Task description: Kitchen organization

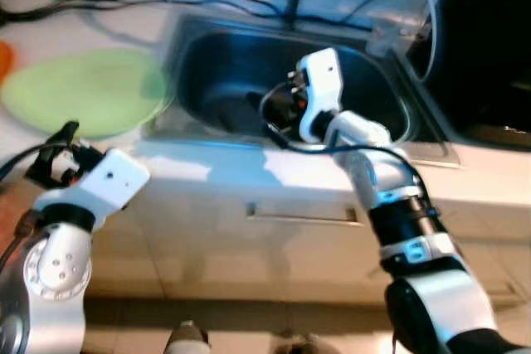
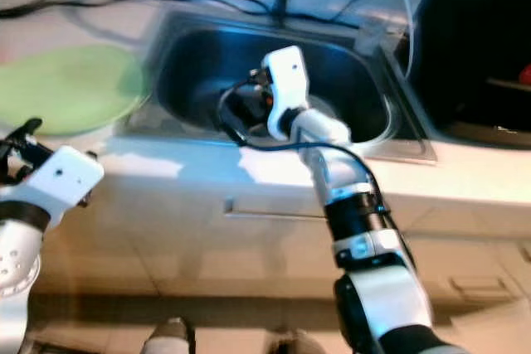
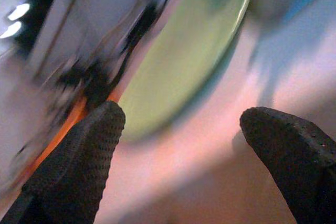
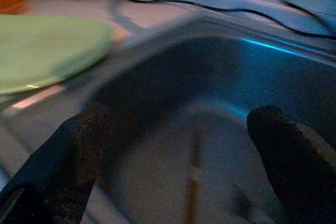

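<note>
green plate (image 1: 87,89): flat on the table (image 1: 191,163), just left of the sink (image 1: 207,64). right claw (image 4: 178,145): released, empty, above the sink basin. left claw (image 3: 181,145): released, empty, near the plate's front edge. cables (image 1: 249,2): behind the sink.

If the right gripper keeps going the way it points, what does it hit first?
Probably the sink's left rim or the plate beyond it: the open right gripper points nearly level, leftward across the basin, with nothing between its fingers. A thin stick-like item lies there, but depth is unclear.
</note>
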You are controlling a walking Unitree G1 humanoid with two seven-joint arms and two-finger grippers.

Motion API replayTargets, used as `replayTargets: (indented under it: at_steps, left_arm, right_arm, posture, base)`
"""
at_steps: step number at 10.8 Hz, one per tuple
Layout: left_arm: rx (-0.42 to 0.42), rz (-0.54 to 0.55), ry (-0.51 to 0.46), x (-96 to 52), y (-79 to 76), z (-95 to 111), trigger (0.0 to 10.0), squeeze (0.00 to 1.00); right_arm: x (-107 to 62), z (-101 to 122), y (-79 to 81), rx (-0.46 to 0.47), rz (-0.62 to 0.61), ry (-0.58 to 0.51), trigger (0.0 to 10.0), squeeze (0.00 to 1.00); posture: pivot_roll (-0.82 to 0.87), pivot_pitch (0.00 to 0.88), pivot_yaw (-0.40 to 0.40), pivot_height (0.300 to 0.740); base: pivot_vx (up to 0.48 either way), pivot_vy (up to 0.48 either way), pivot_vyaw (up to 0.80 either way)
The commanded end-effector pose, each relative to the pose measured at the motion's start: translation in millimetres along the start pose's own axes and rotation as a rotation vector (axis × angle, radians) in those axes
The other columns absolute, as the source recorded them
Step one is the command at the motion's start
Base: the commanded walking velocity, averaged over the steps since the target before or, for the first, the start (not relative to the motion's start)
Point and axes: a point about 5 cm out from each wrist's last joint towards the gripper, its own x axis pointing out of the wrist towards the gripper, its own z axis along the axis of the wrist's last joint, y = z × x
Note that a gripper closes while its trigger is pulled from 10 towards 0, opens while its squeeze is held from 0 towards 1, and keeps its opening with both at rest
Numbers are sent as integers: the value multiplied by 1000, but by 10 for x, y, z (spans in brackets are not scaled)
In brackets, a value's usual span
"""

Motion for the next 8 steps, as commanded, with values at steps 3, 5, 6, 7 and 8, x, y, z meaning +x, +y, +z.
replayTargets:
  at_steps: [3, 5, 6, 7, 8]
  left_arm:
    - [9, 14, 42, 127, -6, -124, 10000, 0]
    - [-55, 52, 6, 265, 51, -46, 10000, 0]
    - [-67, 60, 3, 325, 51, -34, 10000, 0]
    - [-93, 93, -12, 456, 81, -14, 10000, 0]
    - [-99, 101, -20, 509, 92, -5, 10000, 0]
  right_arm:
    - [23, -40, 37, 20, 6, 0, 10000, 0]
    - [20, -49, 45, 22, 5, -1, 10000, 0]
    - [20, -48, 39, 21, 3, -2, 10000, 0]
    - [15, -42, 32, 19, 0, -3, 10000, 0]
    - [12, -38, 28, 18, -1, -3, 10000, 0]
  posture:
    - [222, 128, -113, 740]
    - [211, 125, -111, 740]
    - [205, 124, -111, 740]
    - [198, 123, -112, 740]
    - [190, 120, -113, 740]
  base:
    - [0, 0, 0]
    - [0, 0, 0]
    - [0, 0, 0]
    - [0, 0, 0]
    - [0, 0, 0]
